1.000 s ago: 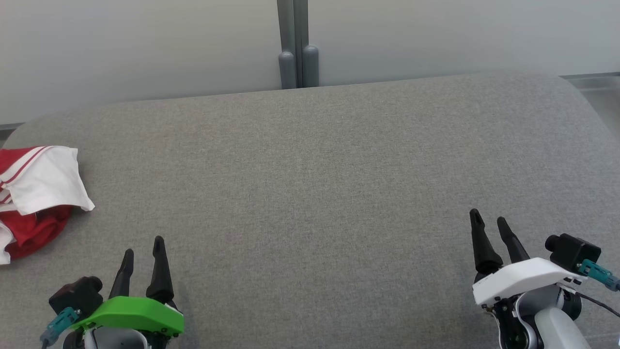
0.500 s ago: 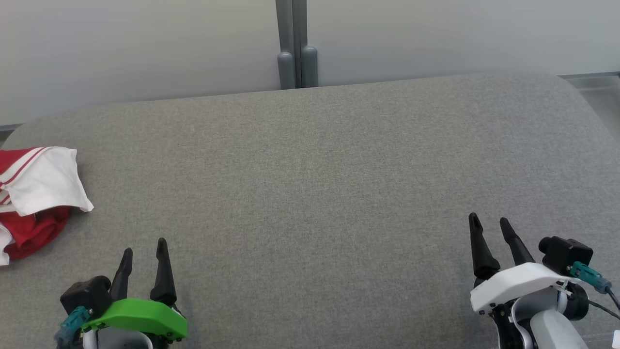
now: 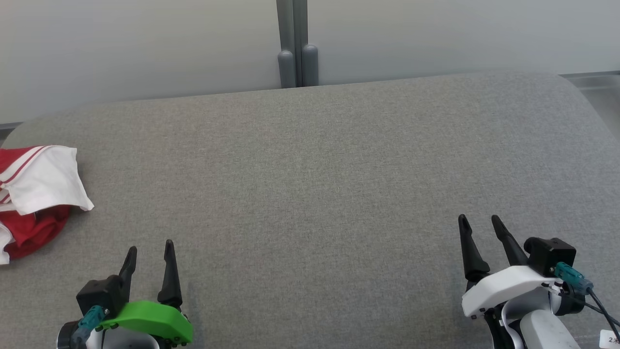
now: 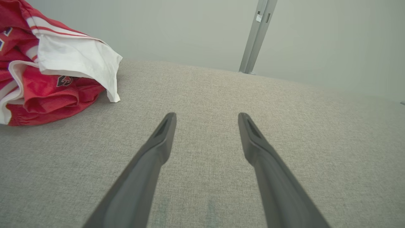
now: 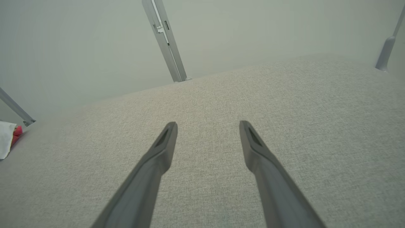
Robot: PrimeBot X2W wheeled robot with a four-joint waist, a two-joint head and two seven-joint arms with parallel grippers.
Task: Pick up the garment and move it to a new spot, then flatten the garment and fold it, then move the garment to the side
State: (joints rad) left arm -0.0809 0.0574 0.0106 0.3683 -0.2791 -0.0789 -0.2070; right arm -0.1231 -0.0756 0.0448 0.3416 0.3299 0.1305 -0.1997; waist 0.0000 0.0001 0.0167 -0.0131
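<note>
holding nothing in the left hand (image 3: 150, 245): fingers spread apart, only bare grey desk (image 3: 310, 169) between them. parked on the near side of the grey post (image 3: 296, 58) and off to its left, low over the cloth surface. same for the right hand (image 3: 479, 217): spread open, empty, near side of the post and off to its right.

further left of the post than the left hand, and a little closer to the post's side of the desk: the garment (image 3: 38, 184), a crumpled red heap with a white flap and red stripes folded over the top. not touched by either hand. partly cut off at the edge of the head view; a dark printed mark on the red in the left wrist view.

judged as the very first step, the pick-up, not yet begun. next move likely calls for swinging the left hand leftward, away from the post, and forward to the heap, coming down over a raised fold such as the white flap, then closing on a thick pinch of cloth. worth lifting well clear before carrying it to the open stretch in front of the post, since loose layers may trail or slip out of a shallow pinch.
</note>
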